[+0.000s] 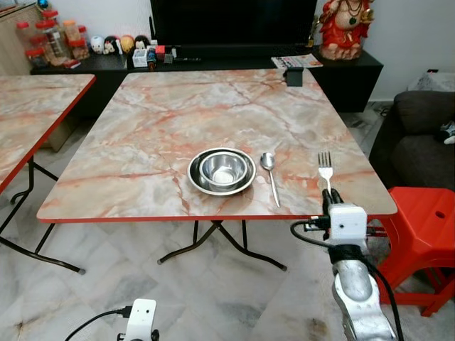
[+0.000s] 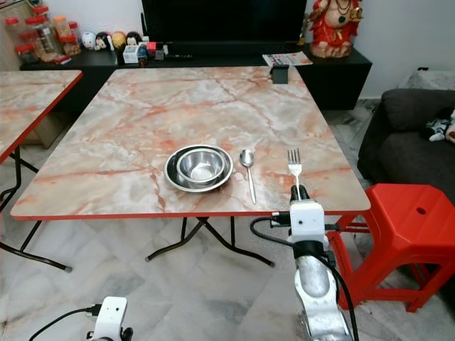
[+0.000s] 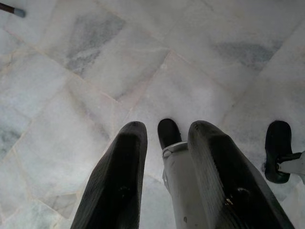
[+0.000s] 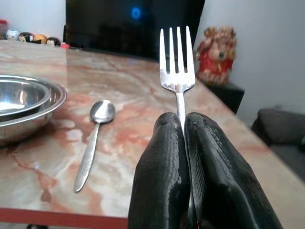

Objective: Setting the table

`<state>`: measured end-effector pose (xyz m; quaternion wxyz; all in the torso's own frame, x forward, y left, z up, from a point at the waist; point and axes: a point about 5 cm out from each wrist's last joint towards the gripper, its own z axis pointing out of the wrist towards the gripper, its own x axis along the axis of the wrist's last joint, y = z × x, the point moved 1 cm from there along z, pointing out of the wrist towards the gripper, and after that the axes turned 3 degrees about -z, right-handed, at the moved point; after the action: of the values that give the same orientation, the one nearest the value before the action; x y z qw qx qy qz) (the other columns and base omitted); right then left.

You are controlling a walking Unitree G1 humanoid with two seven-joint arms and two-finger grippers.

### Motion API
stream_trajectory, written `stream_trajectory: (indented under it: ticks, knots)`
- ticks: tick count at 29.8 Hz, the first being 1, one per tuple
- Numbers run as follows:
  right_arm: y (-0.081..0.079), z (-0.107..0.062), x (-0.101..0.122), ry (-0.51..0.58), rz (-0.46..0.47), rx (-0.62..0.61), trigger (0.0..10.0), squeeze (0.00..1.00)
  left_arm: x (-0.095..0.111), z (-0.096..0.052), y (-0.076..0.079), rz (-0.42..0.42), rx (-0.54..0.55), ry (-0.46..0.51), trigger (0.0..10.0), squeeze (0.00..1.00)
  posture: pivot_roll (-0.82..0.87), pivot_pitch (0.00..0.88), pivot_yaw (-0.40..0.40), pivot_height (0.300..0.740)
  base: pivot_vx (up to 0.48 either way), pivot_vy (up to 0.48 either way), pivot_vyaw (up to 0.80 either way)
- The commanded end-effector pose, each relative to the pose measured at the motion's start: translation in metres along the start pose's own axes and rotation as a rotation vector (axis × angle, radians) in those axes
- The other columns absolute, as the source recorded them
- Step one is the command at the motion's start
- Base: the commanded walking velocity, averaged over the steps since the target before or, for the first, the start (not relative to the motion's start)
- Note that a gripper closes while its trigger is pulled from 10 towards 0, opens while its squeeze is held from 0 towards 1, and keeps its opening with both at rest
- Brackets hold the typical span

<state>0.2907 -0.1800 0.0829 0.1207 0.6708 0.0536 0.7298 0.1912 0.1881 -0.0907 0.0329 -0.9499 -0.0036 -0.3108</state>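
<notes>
Our right gripper (image 4: 183, 157) pinches the fork (image 4: 177, 71) by its handle, tines toward twelve o'clock, over the table (image 1: 142, 135) edge; the spoon (image 1: 270, 174) lies parallel at nine o'clock, beside the bowl (image 1: 222, 169).

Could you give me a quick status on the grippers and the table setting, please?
Right gripper shut on fork at table's near edge. Left gripper open, hanging over floor. Spoon right of bowl on plate. Nothing blocking.
</notes>
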Motion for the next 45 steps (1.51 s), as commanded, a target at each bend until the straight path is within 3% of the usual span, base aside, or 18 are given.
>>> stream_trajectory:
  ticks: [1, 8, 18, 26, 45]
  knots:
    - [0.001, 0.008, -0.001, -0.032, 0.05, -0.011, 10.0, 0.0, 0.004, 0.001, -0.002, 0.003, 0.013, 0.006, 10.0, 0.0, -0.13, 0.0, 0.014, 0.74, 0.0, 0.0, 0.0]
    - [0.005, 0.026, 0.005, -0.049, 0.073, -0.034, 10.0, 0.0, 0.007, 0.001, -0.001, 0.014, 0.01, 0.011, 10.0, 0.0, -0.13, 0.0, 0.023, 0.74, 0.187, 0.0, 0.0]
    - [0.014, 0.035, 0.01, -0.025, 0.048, -0.058, 10.0, 0.0, 0.008, 0.002, -0.002, 0.015, 0.012, 0.014, 10.0, 0.0, -0.12, 0.0, 0.022, 0.74, 0.286, 0.0, 0.0]
    - [0.013, 0.035, 0.011, -0.009, 0.006, -0.044, 10.0, 0.0, 0.007, 0.001, -0.002, 0.015, 0.012, 0.01, 10.0, 0.0, -0.12, 0.0, 0.021, 0.74, 0.299, 0.0, 0.16]
    - [0.012, 0.034, 0.008, -0.022, 0.062, -0.059, 10.0, 0.0, 0.008, 0.001, -0.004, 0.015, 0.014, 0.011, 10.0, 0.0, -0.12, 0.0, 0.022, 0.74, 0.303, 0.0, 0.05]
